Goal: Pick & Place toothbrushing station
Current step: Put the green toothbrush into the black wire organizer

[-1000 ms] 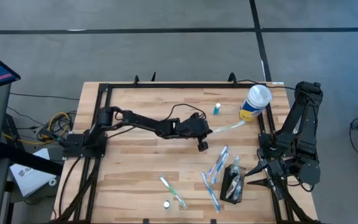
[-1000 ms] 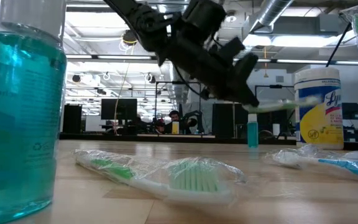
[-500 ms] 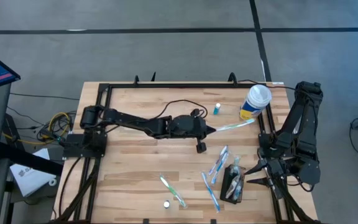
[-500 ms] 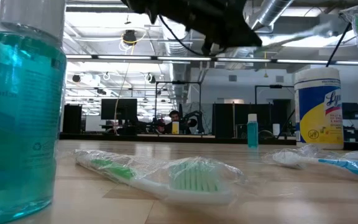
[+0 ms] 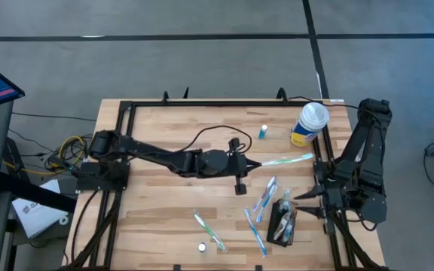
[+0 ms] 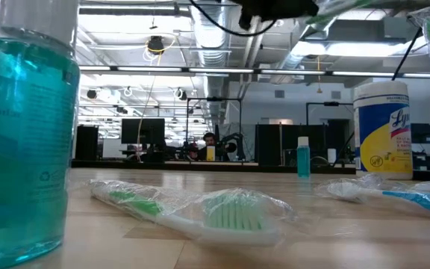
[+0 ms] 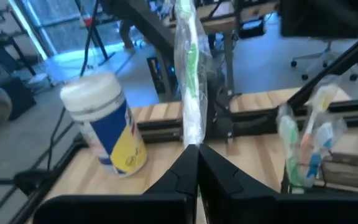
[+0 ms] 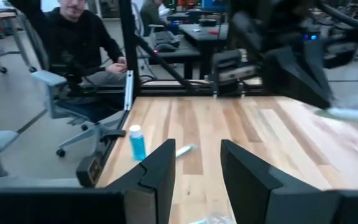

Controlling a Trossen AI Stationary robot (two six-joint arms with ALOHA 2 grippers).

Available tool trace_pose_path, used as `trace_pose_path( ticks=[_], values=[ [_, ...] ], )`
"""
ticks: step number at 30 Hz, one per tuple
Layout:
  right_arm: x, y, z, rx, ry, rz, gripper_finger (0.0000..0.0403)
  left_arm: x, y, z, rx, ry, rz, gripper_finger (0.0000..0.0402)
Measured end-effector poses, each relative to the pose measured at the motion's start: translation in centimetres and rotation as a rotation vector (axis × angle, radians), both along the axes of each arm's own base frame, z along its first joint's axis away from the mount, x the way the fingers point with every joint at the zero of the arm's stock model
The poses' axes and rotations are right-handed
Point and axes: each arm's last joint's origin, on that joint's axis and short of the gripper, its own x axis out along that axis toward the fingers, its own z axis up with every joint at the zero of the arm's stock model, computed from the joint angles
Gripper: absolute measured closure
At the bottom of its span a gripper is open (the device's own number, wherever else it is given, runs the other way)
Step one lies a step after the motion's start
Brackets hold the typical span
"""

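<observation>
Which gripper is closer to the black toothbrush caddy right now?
Right. The right gripper waits open just beside the black caddy, at the table's right edge. The left gripper is farther off mid-table, shut on a wrapped toothbrush.

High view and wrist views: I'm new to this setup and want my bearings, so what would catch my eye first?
The left gripper, over the table's middle, is shut on a wrapped toothbrush pointing toward the white-lidded canister at the far right corner. Near the right edge, the black toothbrushing station already holds brushes, with more wrapped brushes loose beside it. The right gripper waits open by that edge.
</observation>
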Motion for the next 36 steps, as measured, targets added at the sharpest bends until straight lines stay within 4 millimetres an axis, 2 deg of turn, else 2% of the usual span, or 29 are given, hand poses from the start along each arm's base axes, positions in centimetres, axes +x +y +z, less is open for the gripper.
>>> trace_pose_path(
  ticks=[4,7,13,17,26,36],
  values=[
    [0.0,-0.3,0.0,0.012,-0.033,-0.085,0.0285,-0.7,-0.7,1.1,0.008,-0.038,-0.013,0.0401],
    [0.0,-0.5,0.1,0.019,-0.065,-0.161,0.0285,-2.0,-0.8,1.4,0.029,-0.066,0.013,0.0401],
    [0.2,-0.8,0.3,0.019,-0.104,-0.255,0.0285,-5.1,-0.8,1.3,0.008,-0.192,0.026,0.0401],
    [0.8,-1.2,0.5,0.058,-0.131,-0.339,0.0285,-6.2,-1.2,0.2,0.006,-0.268,0.013,0.0401],
    [2.4,-1.6,1.4,0.036,-0.119,-0.346,0.0285,-5.9,-2.2,-1.2,0.026,-0.302,-0.011,0.0401],
    [3.5,-1.8,3.4,-0.015,-0.16,-0.275,0.0285,-6.1,-2.9,-1.1,0.018,-0.323,-0.041,0.0401]
  ],
)
